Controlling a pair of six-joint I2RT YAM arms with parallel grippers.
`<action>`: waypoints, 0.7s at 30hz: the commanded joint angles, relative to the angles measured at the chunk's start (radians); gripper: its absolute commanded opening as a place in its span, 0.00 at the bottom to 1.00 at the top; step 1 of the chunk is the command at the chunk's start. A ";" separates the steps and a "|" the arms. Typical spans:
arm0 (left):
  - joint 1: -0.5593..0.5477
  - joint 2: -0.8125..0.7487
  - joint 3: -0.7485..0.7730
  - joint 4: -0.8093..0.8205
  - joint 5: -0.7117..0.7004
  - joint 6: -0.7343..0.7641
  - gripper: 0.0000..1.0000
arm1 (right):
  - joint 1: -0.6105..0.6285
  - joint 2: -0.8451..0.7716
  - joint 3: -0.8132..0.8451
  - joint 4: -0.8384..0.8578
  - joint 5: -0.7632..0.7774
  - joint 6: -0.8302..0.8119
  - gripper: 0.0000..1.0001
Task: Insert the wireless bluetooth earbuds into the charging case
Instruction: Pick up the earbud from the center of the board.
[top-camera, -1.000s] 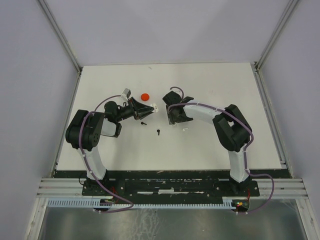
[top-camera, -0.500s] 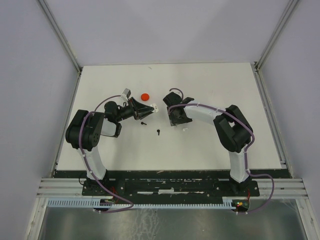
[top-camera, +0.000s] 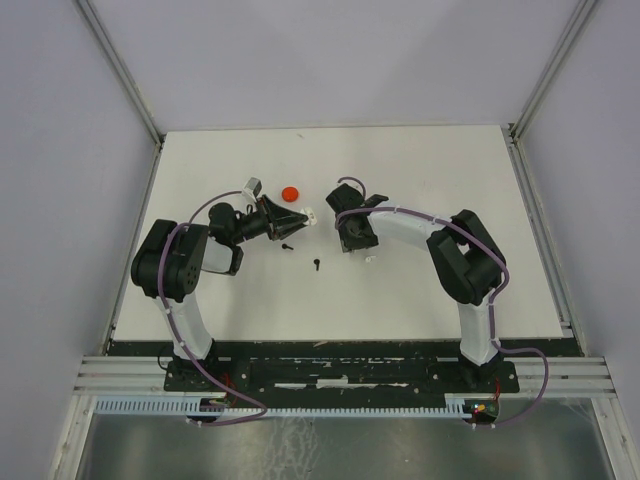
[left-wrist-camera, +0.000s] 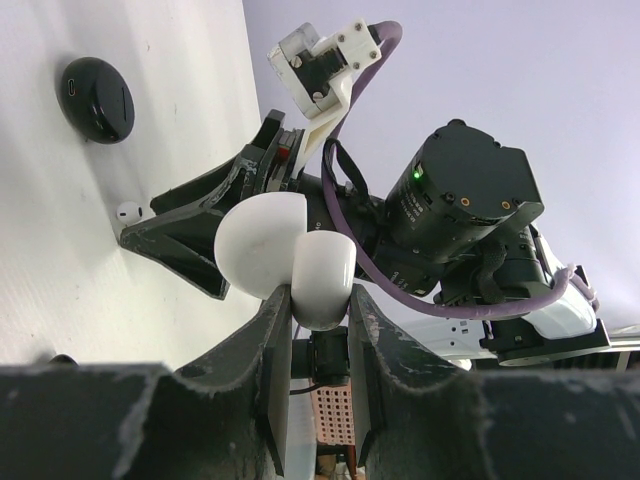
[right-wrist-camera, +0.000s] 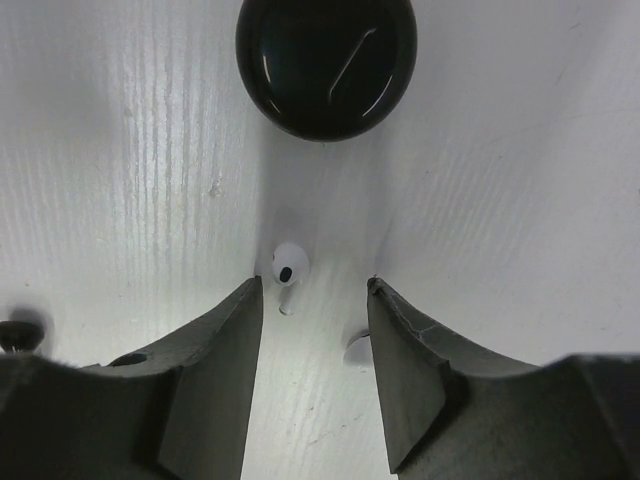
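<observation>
Left claw is clenched on the white charging case, its two fingers pinching the lower half from either side while the lid stands swung open above. In the top view this claw points toward 3 o'clock, holding the case off the surface, facing the other arm.

Right claw is released, its fingers spread and pointing down at the surface. A white earbud lies on the surface between the two fingertips, nearer the left finger and touching neither as far as the wrist view shows. At 12 o'clock from that earbud in the same view sits a black round case, closed and glossy. A second small white piece shows against the inner edge of the other finger; what it is cannot be told.

From above, the right claw sits at about 3 o'clock of the left one, near it but apart. A red disc lies at 12 o'clock from the left claw. At 6 o'clock from it lie the farther black earbud and, closer to the arm bases, the nearer black earbud.
</observation>
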 joint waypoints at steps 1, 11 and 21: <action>0.004 -0.040 -0.001 0.052 0.014 -0.019 0.17 | 0.007 0.015 0.029 0.033 -0.023 0.026 0.53; 0.005 -0.039 -0.001 0.053 0.017 -0.021 0.17 | -0.002 0.038 0.046 0.031 -0.027 0.049 0.47; 0.005 -0.041 -0.001 0.057 0.017 -0.022 0.17 | -0.028 0.041 0.028 0.042 -0.042 0.062 0.41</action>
